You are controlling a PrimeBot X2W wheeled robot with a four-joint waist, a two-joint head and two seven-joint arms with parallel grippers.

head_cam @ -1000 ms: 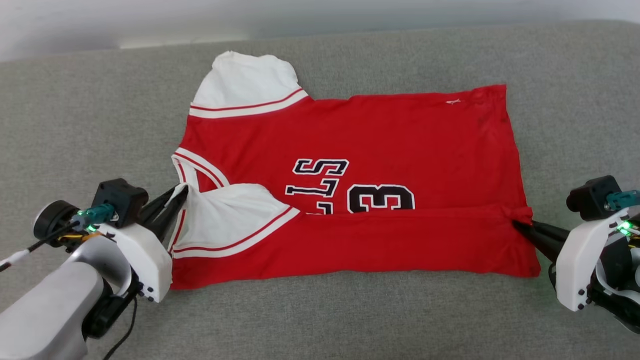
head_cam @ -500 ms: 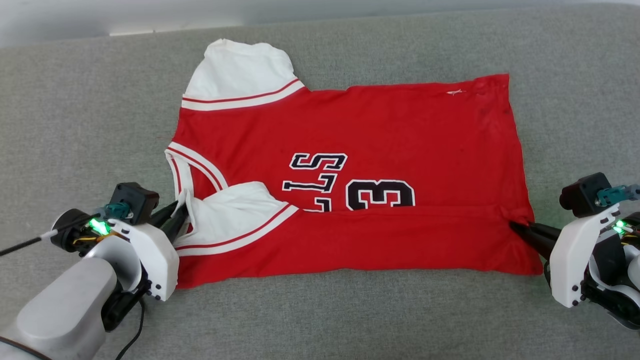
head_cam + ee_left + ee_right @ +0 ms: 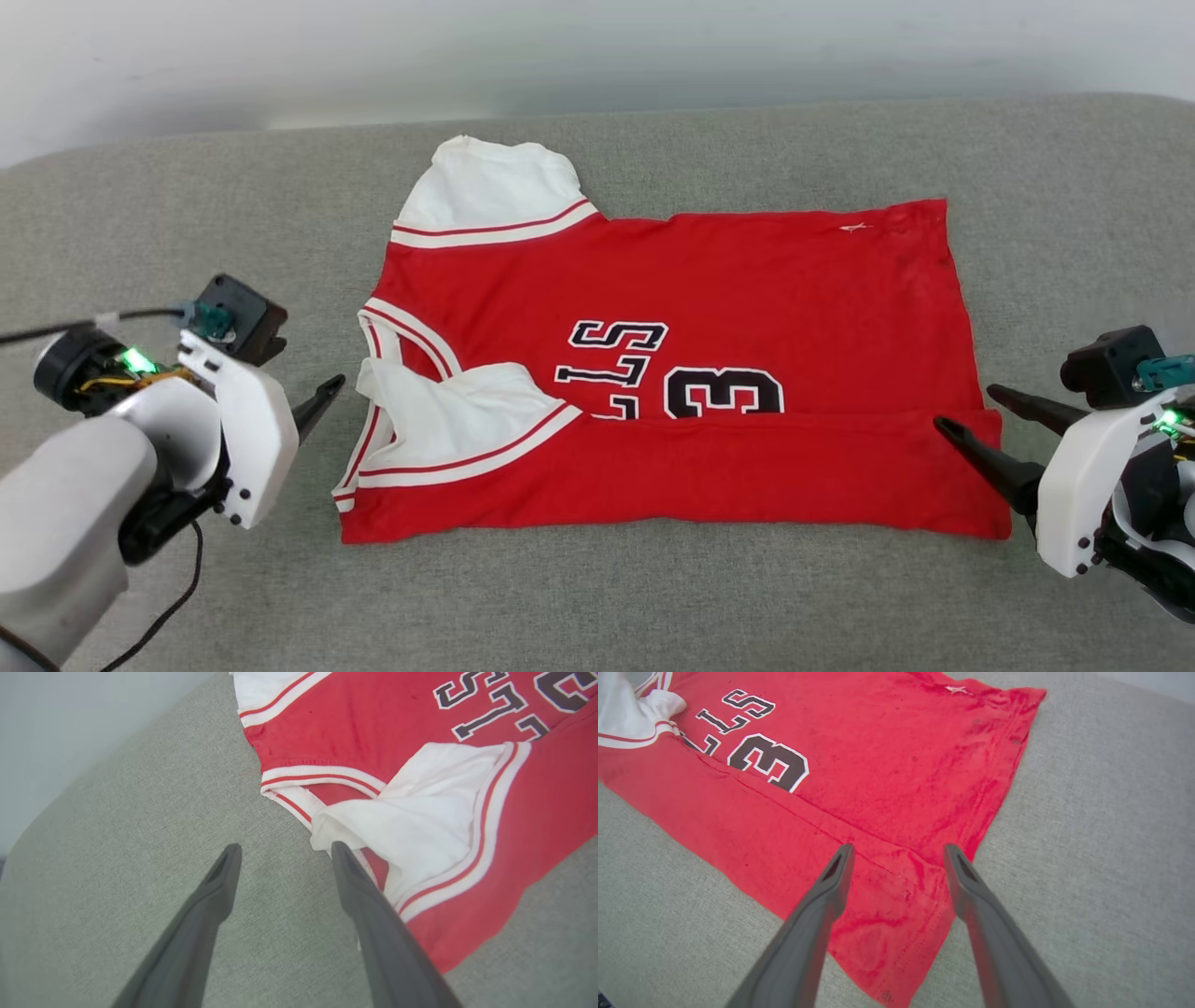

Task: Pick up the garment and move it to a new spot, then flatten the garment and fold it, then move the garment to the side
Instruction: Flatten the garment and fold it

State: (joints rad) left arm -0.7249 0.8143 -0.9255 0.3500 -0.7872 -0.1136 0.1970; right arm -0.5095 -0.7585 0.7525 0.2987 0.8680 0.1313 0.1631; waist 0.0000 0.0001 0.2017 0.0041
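Note:
The garment, a red jersey with white sleeves and black lettering, lies spread on the grey cushion with its collar to the left. Its near long edge is folded up over the front and covers the lower part of the letters and the "3". My left gripper is open just left of the folded white sleeve. In the left wrist view the left gripper holds nothing, and one fingertip sits beside the sleeve's corner. My right gripper is open at the hem; in the right wrist view the right gripper straddles the folded corner of the garment without clasping it.
The grey cushion stretches wide on all sides of the jersey, with bare fabric in front and to both sides. A pale wall rises behind its far edge. A black cable hangs from my left arm.
Both grippers have opened and let go of the garment's folded edge, which now lies flat. The left gripper has drawn back to the left. The head camera has shifted.

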